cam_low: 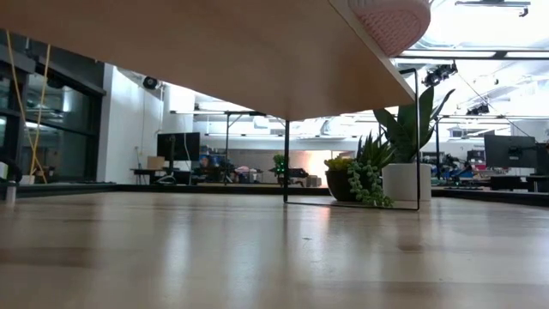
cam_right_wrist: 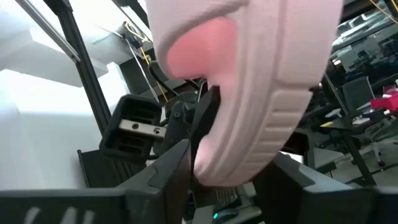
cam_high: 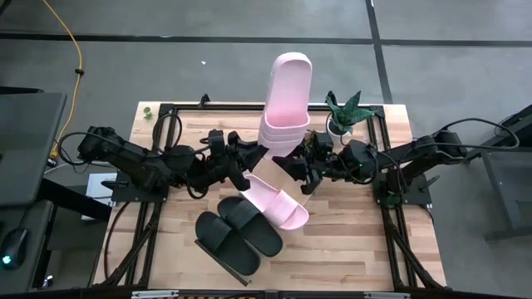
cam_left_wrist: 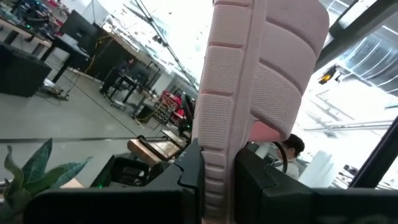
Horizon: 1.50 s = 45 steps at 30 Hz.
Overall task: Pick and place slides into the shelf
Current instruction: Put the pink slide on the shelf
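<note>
Pink slide (cam_high: 285,104): upper centre, raised; looks light, soft, bendable.
Hold: at the side edge.
Left gripper (cam_high: 259,154): narrow, clamping it.
Right gripper (cam_high: 293,163): around it, grip unclear.

Bright, even overhead light; windows glare white behind, and the close pink slide (cam_right_wrist: 249,93) looks perhaps blurred.

- Two pink slides: one raised pink slide (cam_high: 288,95) over the tabletop's far edge, one lower pink slide (cam_high: 278,202) near the tabletop's middle.
- Two black slides (cam_high: 238,233), side by side toward the near edge.
- One shelf (cam_low: 214,51).
- One potted plant (cam_high: 345,112) at the far right corner.
- Two arms, each with one gripper.
</note>
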### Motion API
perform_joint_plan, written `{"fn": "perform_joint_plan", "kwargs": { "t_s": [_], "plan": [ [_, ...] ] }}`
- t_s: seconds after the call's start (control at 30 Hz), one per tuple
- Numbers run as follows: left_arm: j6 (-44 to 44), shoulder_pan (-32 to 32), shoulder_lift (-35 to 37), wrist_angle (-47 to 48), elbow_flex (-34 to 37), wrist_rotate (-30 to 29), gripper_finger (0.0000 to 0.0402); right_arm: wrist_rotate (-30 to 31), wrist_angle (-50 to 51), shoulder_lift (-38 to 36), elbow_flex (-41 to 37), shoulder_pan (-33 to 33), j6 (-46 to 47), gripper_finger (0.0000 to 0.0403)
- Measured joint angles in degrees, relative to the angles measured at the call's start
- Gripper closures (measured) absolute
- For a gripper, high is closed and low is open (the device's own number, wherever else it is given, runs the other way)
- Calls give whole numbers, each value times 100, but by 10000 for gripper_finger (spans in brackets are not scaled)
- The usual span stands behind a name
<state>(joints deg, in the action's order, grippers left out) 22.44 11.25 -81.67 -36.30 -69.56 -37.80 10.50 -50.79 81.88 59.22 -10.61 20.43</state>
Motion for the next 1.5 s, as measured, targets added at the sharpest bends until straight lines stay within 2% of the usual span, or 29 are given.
{"fn": "perform_joint_plan", "kwargs": {
  "t_s": [0.43,0.73,0.8,0.93,1.17,1.33,1.5],
  "plan": [
    [4,0,0,35,-2,156,360,101,-146,-1,0,0,-223,304],
    [-50,0,2,29,-7,253,359,105,-177,-1,-2,0,-238,382],
    [-23,0,4,29,-7,263,357,119,-196,-1,-2,0,-239,388],
    [42,-1,4,65,-11,184,332,351,-259,-3,-7,-2,-283,388],
    [72,5,4,317,-11,77,244,880,-436,-506,2,184,-910,389],
    [15,1,49,358,-4,74,204,933,578,-960,0,330,-575,389],
    [-164,2,272,513,-7,163,207,1070,2410,-1706,-2,282,-215,393]
  ]
}}
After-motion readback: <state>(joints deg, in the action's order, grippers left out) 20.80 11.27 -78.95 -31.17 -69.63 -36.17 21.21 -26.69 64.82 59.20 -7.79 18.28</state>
